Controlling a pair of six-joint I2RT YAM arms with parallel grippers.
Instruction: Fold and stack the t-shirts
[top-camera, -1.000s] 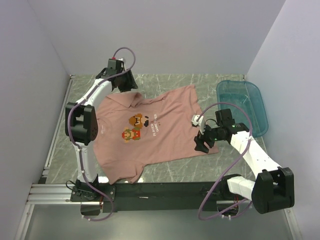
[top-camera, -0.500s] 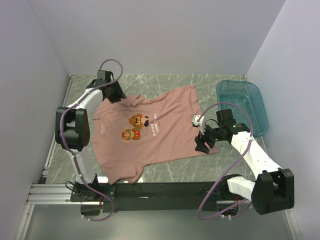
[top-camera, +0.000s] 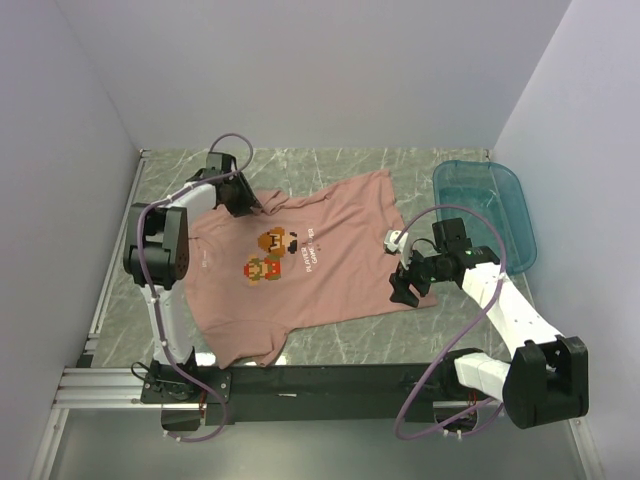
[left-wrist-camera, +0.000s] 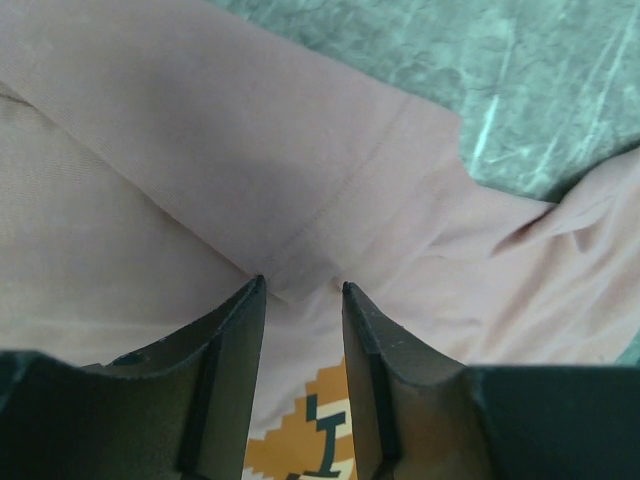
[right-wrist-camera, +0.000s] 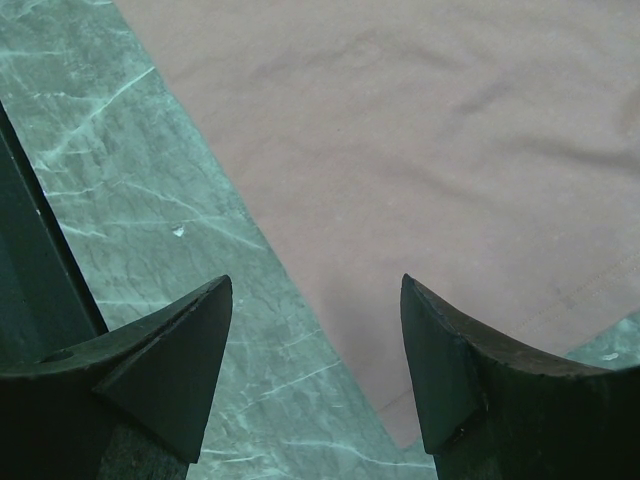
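Where your left gripper (left-wrist-camera: 300, 288) hangs over the folded-over sleeve of the dusty-pink short-sleeved cotton t-shirt (top-camera: 330, 275), its jaws stand narrowly apart. That shirt lies spread, print up, on the green marbled table (top-camera: 340, 165); your right gripper (right-wrist-camera: 315, 290) gapes wide above its hem corner.

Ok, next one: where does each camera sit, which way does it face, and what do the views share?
Top external: above and behind the arms, facing down on the table, t-shirt and teal tub; both arms show.
Left wrist: on the left arm, facing down past the left tool at a hemmed fold of t-shirt.
Right wrist: on the right arm, facing down past the open right tool at the t-shirt's edge.
Shared: all three show t-shirt on table.
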